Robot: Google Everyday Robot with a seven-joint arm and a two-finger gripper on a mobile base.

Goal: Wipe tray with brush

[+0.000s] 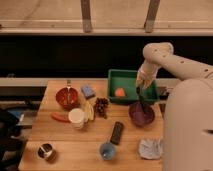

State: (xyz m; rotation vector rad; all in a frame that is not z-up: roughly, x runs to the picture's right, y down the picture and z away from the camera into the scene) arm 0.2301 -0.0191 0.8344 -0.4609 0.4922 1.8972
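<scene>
The green tray (127, 79) sits at the back right of the wooden table, with an orange item (120, 92) inside it. My gripper (141, 84) hangs over the tray's right side, at the end of the white arm reaching in from the right. It is shut on the brush (140, 97), a thin dark thing that points down across the tray's front wall toward the purple bowl (141, 114).
A black remote-like bar (116, 132), a blue cup (107, 150) and a white cloth (150, 148) lie in front. To the left are a red bowl (66, 97), a blue sponge (88, 91), grapes (101, 106), a white cup (76, 118) and a small tin (46, 151).
</scene>
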